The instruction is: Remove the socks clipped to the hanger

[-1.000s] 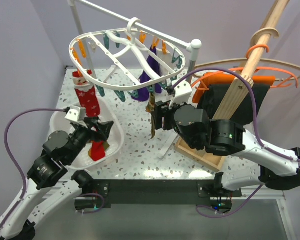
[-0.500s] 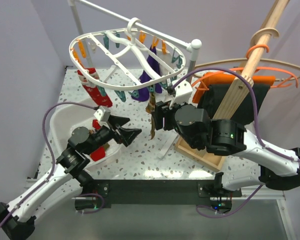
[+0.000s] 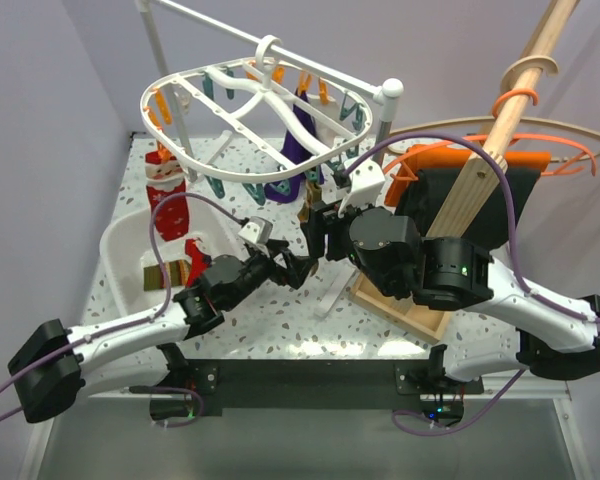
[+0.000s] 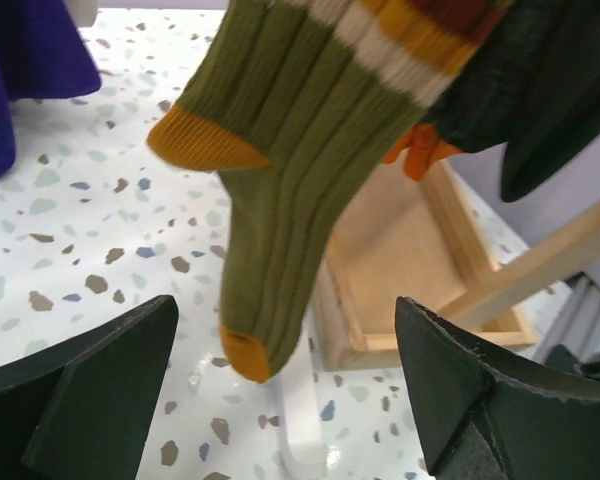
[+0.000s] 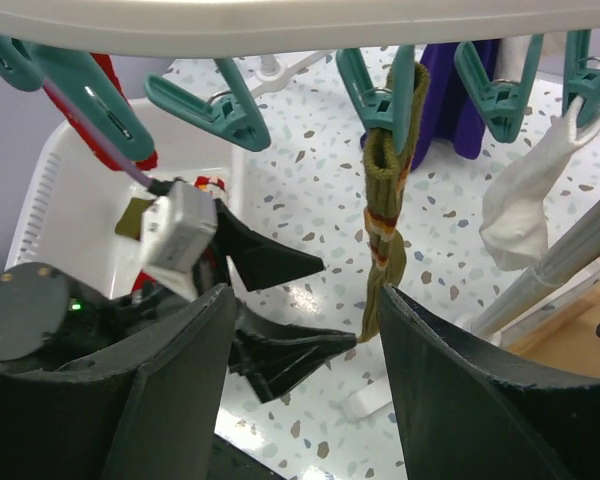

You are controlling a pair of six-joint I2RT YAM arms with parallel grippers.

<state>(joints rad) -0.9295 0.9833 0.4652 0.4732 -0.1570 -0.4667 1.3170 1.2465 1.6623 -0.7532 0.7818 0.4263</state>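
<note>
My left end effector (image 4: 285,370) gaped empty, seemingly short of the olive striped sock (image 4: 280,200); a toe-only pinch risked slipping.

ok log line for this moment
left gripper open, just short of olive sock | right gripper open, below hanger | olive sock on teal clip | red sock in bin

White arms (image 3: 120,335) carry black joints, purple cables (image 3: 430,137), wedge-shaped black fingers (image 4: 90,400).
</note>
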